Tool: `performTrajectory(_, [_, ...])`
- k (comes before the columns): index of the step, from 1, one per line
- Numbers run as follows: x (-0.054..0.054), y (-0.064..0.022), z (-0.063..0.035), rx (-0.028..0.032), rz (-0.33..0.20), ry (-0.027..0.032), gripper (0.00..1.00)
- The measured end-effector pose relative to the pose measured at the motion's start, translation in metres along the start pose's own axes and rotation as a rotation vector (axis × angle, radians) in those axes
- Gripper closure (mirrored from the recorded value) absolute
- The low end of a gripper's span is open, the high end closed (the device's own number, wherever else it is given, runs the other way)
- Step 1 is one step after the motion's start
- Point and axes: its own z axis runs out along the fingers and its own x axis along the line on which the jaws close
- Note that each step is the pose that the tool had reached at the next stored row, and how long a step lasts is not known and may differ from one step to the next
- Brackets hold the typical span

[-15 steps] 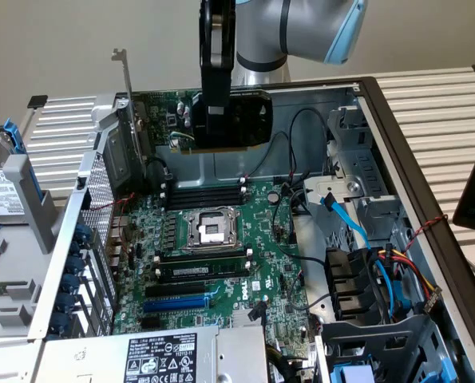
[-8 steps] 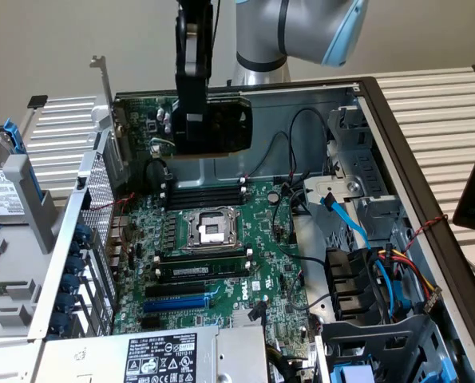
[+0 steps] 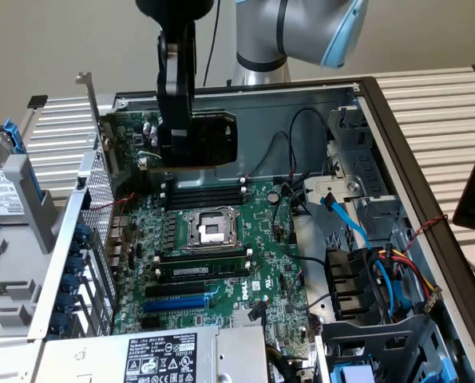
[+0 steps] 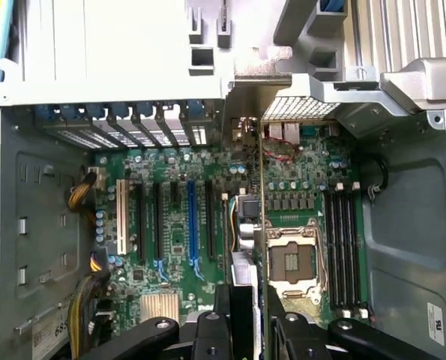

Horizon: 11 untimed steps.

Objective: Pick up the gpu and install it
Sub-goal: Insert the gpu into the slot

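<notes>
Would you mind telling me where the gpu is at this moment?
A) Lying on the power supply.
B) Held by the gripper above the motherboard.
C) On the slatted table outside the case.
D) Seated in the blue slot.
B: in the exterior view the gripper is clamped on the gpu, which hangs in the air over the motherboard with its black fan shroud facing the camera.

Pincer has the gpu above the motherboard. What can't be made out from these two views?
1. gpu contact edge: exterior view, dark, partly behind the pincer; wrist view sees it edge-on.
2. Motherboard strip beneath the gpu: wrist view, covered by gpu and pincer fingers.
3. Gap between gpu and motherboard: neither view settles it.
</notes>
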Motion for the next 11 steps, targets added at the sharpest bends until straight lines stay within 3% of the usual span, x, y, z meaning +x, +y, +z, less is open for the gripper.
performTrajectory(7, [0.009, -0.0014, 0.0113, 0.0019, 0.0, 0.0005, 0.72])
performTrajectory(9, [0.009, -0.0015, 0.0129, 0.0087, 0.001, 0.0028, 0.72])
performTrajectory(11, [0.009, -0.0014, 0.0138, 0.0181, 0.002, 0.0099, 0.72])
